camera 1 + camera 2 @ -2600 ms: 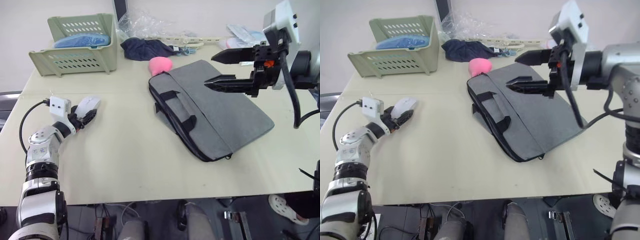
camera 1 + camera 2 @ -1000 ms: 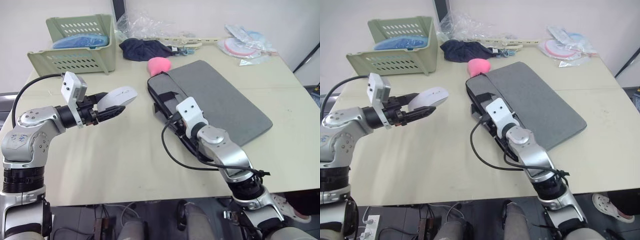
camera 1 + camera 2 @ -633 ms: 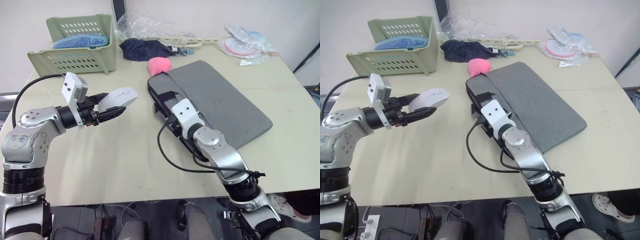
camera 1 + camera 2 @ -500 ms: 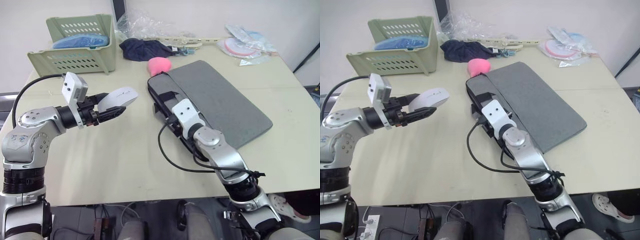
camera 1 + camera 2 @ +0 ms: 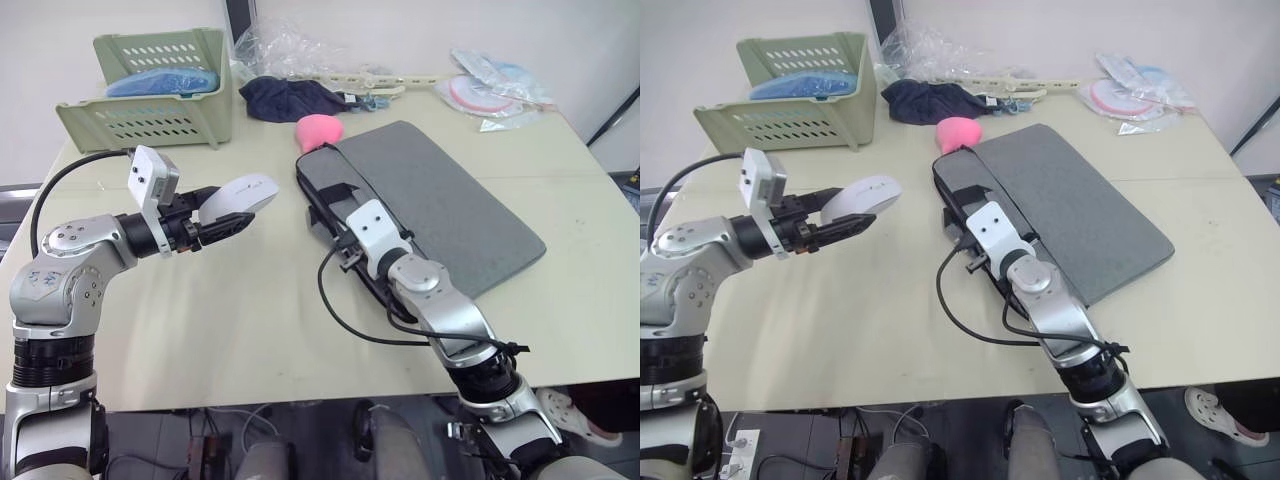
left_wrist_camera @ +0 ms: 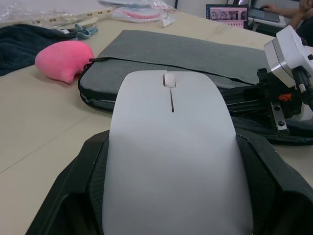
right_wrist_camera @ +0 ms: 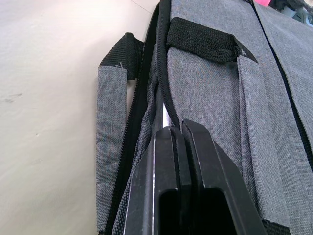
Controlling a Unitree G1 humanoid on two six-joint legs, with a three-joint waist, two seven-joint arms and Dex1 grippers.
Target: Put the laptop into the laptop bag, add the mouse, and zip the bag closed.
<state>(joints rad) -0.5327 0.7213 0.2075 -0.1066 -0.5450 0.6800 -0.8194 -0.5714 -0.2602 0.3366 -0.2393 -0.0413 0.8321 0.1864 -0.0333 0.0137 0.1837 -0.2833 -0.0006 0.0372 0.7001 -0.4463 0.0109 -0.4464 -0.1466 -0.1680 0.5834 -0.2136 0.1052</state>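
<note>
The grey laptop bag [image 5: 450,210] lies flat on the table, with its handles and zipper side facing my left side. My right gripper [image 7: 179,128] is at that side, shut on the bag's black zipper edge beside a strap handle [image 7: 110,98]. A thin silver strip of the laptop [image 7: 160,115] shows inside the slit; the rest of it is hidden. My left gripper [image 5: 232,208] is shut on the white mouse [image 5: 240,192], holding it in the air to the left of the bag. From the left wrist, the mouse [image 6: 171,147] points at the bag [image 6: 186,49].
A green basket [image 5: 150,90] stands at the back left. A navy cloth bundle [image 5: 290,98] and a pink lump [image 5: 320,128] lie just behind the bag. Plastic wrappers [image 5: 490,90] sit at the back right. Bare table [image 5: 250,320] lies in front of me.
My left gripper has lifted the mouse off the table and carried it towards the bag. My right arm has come down from above the bag to its zipper edge, and its fingers have shut.
</note>
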